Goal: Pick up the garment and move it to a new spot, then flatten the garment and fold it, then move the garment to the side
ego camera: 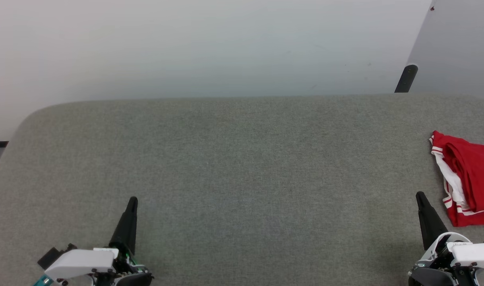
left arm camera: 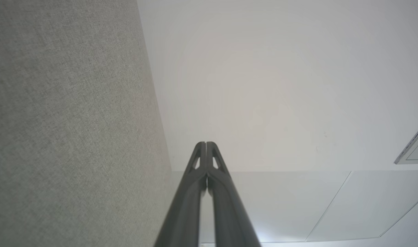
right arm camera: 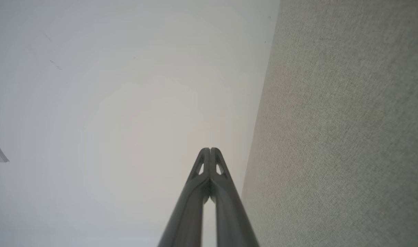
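The garment [ego camera: 470,178] lies on the grey padded surface [ego camera: 242,159], just right of the right pincer [ego camera: 420,196] and a little ahead of its tip. It looks folded, though the picture's edge cuts it off. The left pincer [ego camera: 132,200] is well apart from it. The 2 pincers are clenched on nothing. The setting-aside step looks done; if not, the right pincer must unclench and reach right.

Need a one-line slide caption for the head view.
Red-and-white garment lies at the right edge of the grey surface; left claw and right claw rest shut and empty near the front.
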Available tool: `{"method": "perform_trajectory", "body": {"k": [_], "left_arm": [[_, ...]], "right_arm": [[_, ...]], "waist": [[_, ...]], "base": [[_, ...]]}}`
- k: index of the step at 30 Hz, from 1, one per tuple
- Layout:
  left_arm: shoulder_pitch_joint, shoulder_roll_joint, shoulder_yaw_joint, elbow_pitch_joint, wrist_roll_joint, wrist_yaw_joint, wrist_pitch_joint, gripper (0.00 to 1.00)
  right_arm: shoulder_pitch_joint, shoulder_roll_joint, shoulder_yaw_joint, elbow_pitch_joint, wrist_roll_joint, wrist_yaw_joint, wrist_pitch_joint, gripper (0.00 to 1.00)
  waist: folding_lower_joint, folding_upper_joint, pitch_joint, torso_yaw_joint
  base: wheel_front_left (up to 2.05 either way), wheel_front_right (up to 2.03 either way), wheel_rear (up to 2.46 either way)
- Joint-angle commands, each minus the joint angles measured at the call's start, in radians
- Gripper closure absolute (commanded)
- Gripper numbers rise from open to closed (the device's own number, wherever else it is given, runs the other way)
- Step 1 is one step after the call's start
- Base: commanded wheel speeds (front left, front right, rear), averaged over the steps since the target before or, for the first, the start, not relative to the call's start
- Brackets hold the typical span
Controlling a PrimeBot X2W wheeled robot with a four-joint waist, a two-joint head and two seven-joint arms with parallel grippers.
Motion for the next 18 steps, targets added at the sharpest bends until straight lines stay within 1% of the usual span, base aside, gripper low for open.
{"method": "perform_trajectory", "body": {"k": [1, 18], "left_arm": [[-0.01, 0.0, 0.003, 0.001, -0.004, 0.0, 0.001, 1.0], [-0.01, 0.0, 0.002, 0.001, -0.004, 0.0, 0.001, 1.0]], "right_arm": [[-0.003, 0.003, 0.003, 0.0, 0.004, 0.0, 0.001, 1.0], [-0.003, 0.003, 0.003, 0.0, 0.004, 0.0, 0.001, 1.0]], "waist": [[0.0, 0.0, 0.0, 0.0], [0.0, 0.0, 0.0, 0.0]], "base": [[0.0, 0.0, 0.0], [0.0, 0.0, 0.0]]}}
